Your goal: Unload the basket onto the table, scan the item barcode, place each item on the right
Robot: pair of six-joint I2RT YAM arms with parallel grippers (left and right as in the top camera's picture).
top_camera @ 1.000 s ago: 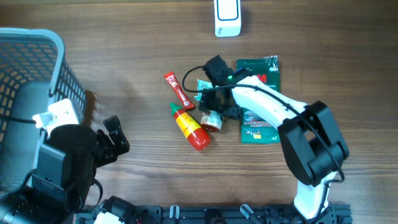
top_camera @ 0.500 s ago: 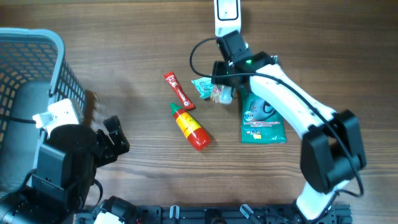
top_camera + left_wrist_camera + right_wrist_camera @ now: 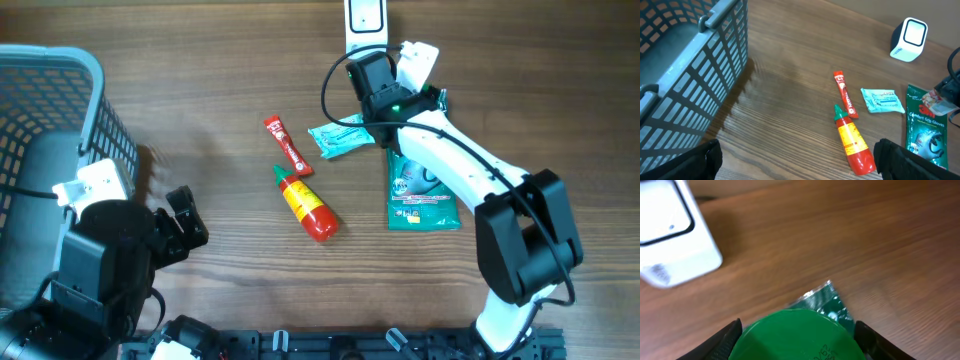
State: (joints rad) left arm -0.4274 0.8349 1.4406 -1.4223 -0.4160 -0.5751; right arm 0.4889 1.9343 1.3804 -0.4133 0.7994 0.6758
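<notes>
My right gripper [image 3: 404, 74] is shut on a small jar [image 3: 418, 60] and holds it above the table, just right of the white barcode scanner [image 3: 365, 18]. In the right wrist view the jar's round green lid [image 3: 799, 335] fills the gap between the black fingers [image 3: 724, 341], and the scanner [image 3: 670, 235] stands at the upper left. No barcode shows on the jar. My left gripper [image 3: 800, 167] hangs open over bare wood at the near left, far from the jar, with nothing between its fingers.
A red sauce bottle [image 3: 305, 205], a red sachet [image 3: 285, 145], a teal packet [image 3: 340, 138] and a green gloves packet [image 3: 422, 195] lie mid-table. The gloves packet lies beneath the right arm. A grey basket [image 3: 50, 150] stands at the left edge.
My right gripper closed on the jar beside the sauce bottle, lifted it and carried it toward the far edge, up beside the scanner. The left arm has not moved.
</notes>
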